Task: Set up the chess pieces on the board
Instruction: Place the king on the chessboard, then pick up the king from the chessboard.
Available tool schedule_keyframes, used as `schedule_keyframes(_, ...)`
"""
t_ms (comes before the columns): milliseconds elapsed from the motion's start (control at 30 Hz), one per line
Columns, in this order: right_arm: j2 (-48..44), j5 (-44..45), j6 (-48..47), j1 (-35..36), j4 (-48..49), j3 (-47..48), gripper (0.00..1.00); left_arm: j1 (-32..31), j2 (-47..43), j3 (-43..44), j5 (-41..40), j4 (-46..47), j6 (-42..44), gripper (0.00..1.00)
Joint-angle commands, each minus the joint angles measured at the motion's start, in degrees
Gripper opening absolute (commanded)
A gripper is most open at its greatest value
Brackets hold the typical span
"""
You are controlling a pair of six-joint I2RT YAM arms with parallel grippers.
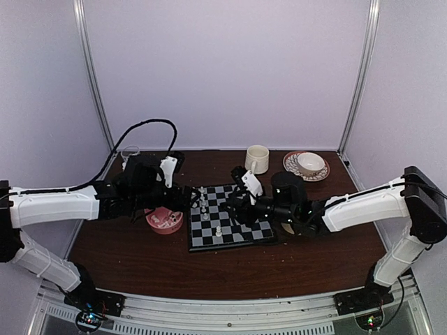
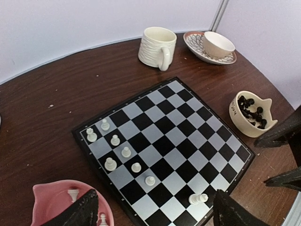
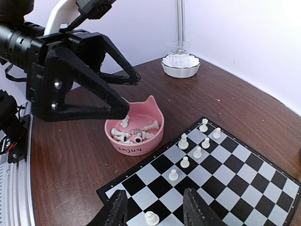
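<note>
Hanging wide open and empty over the pink cat-eared bowl [image 3: 134, 141] at the black-and-grey chessboard's [image 2: 174, 136] nine o'clock, the left claw [image 3: 129, 96] faces the half-open, empty right claw [image 3: 155, 197].

The dark wooden bench [image 1: 230, 269] carries the board [image 2: 164, 125] at its middle, a pink bowl [image 3: 134, 148], a cream bowl [image 2: 237, 117], a mug [image 2: 155, 44], a saucer [image 2: 197, 49] and a white dish [image 3: 178, 70].
</note>
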Motion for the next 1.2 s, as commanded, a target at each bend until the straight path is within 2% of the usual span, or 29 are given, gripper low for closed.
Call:
schedule_keyframes(0, -2.15, 11.09, 0.35, -0.05, -3.06, -2.07, 0.44, -5.84, 6.39, 8.16, -2.96, -7.02, 5.02, 0.83)
schedule_keyframes(167, -4.36, 29.99, 5.83, -0.70, -3.17, -4.29, 0.47, -8.51, 12.22, 13.80, -3.98, -12.28, 4.04, 0.80)
schedule_keyframes(200, -4.31, 31.31, 7.48, -1.28, -4.12, -4.01, 0.53, -8.77, 13.03, 14.62, -3.78, -13.24, 3.88, 0.79)
schedule_keyframes(267, -3.83, 32.16, 11.20, -2.76, -7.54, -2.56, 0.63, -9.76, 14.45, 15.89, -3.70, -14.60, 3.67, 0.77)
schedule_keyframes(400, -4.06, 30.69, 13.48, -5.60, -13.98, 0.36, 0.67, -11.15, 16.94, 18.13, -2.80, -16.88, 3.15, 0.74)
schedule_keyframes(600, -5.85, 36.35, 15.67, -6.11, -15.96, -0.19, 0.65, -11.78, 23.44, 23.01, -1.08, -21.81, 2.60, 0.68)
schedule_keyframes(1000, -5.98, 35.30, 13.63, -6.12, -14.64, -0.70, 0.63, -12.31, 27.48, 25.79, -0.62, -23.86, 3.11, 0.54)
schedule_keyframes(1167, -6.62, 34.60, 12.88, -6.11, -13.33, -1.46, 0.63, -12.34, 29.86, 27.20, 0.39, -24.48, 3.42, 0.51)
